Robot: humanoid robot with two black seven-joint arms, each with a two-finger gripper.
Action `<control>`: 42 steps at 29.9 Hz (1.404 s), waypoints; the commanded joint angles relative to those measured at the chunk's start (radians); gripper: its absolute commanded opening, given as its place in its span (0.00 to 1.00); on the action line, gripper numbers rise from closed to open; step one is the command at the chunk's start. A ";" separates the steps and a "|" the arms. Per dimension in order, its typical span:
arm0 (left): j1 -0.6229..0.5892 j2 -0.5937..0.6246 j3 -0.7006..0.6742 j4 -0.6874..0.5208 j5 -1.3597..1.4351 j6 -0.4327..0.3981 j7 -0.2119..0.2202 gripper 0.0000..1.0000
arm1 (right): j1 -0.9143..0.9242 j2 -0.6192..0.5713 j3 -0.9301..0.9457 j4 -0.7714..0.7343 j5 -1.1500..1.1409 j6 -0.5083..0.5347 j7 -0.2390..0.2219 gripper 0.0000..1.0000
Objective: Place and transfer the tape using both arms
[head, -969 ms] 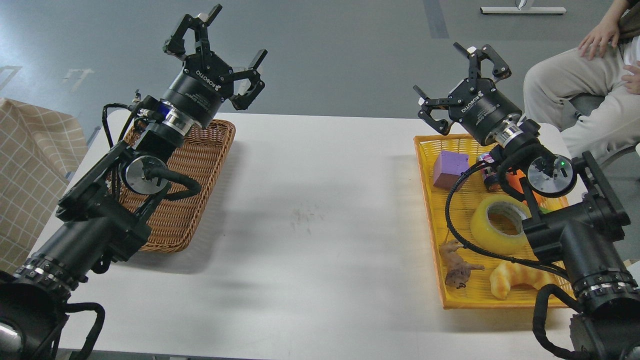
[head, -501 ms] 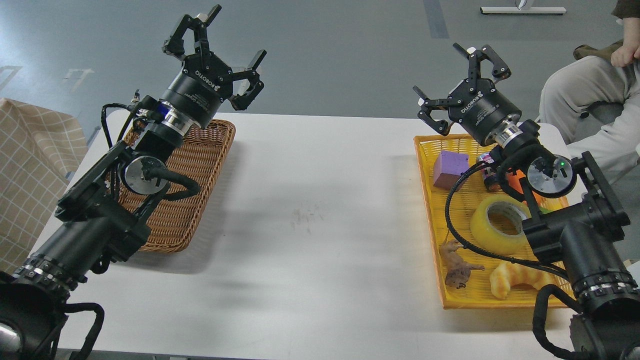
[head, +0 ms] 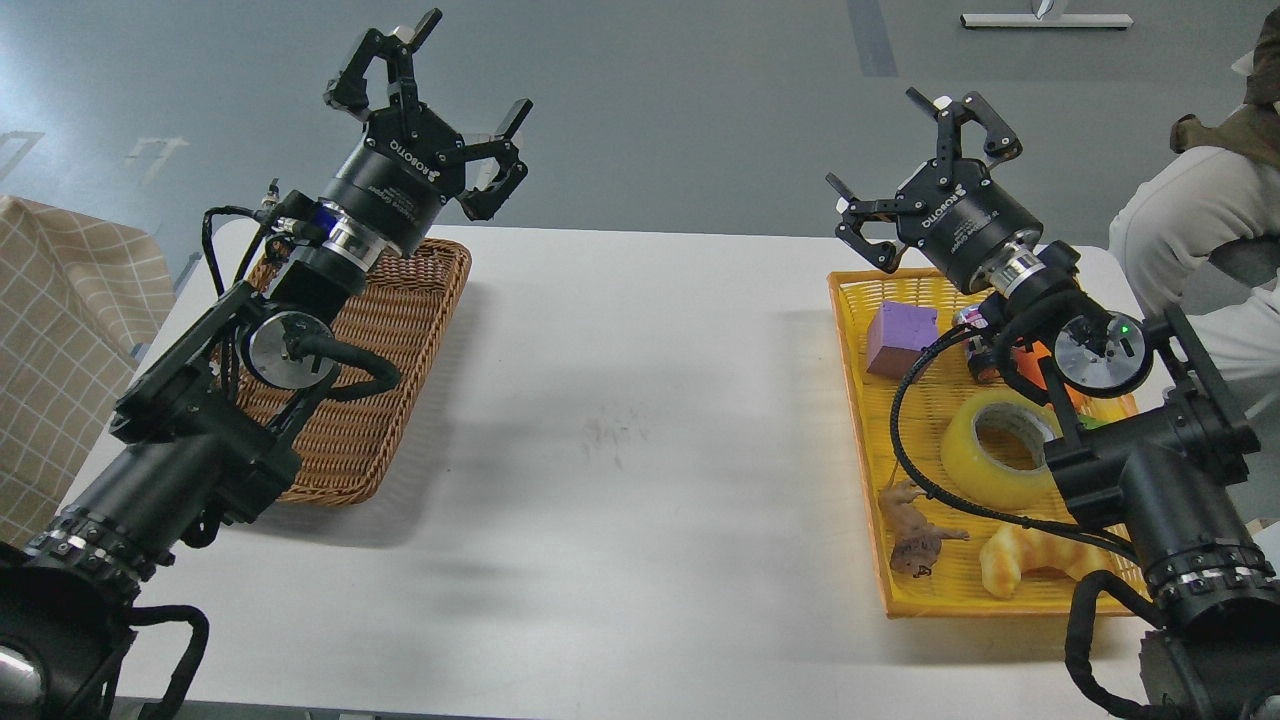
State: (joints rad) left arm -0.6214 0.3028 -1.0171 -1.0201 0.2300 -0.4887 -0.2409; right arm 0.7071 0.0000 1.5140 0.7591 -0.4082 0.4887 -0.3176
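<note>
The tape (head: 985, 455), a wide translucent yellow roll with a grey-white core, lies flat in the yellow basket (head: 845, 320) on the right of the white table. My right arm partly covers its right side. My right gripper (head: 915, 160) is open and empty, raised above the basket's far end, well above and behind the tape. My left gripper (head: 440, 95) is open and empty, raised above the far end of the brown wicker basket (head: 400, 350) on the left.
The yellow basket also holds a purple block (head: 900, 338), a small can (head: 975, 345), an orange object, a brown animal toy (head: 915, 535) and a croissant-shaped yellow toy (head: 1030, 560). A seated person (head: 1190, 230) is at far right. A checked cloth (head: 60, 330) is at the left.
</note>
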 commanded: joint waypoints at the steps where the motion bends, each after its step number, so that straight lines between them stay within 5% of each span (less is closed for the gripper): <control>1: -0.001 -0.001 0.002 -0.002 0.005 0.000 0.000 0.98 | -0.003 0.000 0.000 0.005 0.000 0.000 0.000 1.00; 42: 0.000 -0.005 -0.003 -0.002 0.003 0.000 -0.008 0.98 | -0.001 0.000 0.000 0.009 0.000 0.000 -0.001 1.00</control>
State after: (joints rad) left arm -0.6211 0.2978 -1.0201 -1.0216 0.2331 -0.4887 -0.2478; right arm 0.7056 0.0000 1.5140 0.7690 -0.4080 0.4887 -0.3192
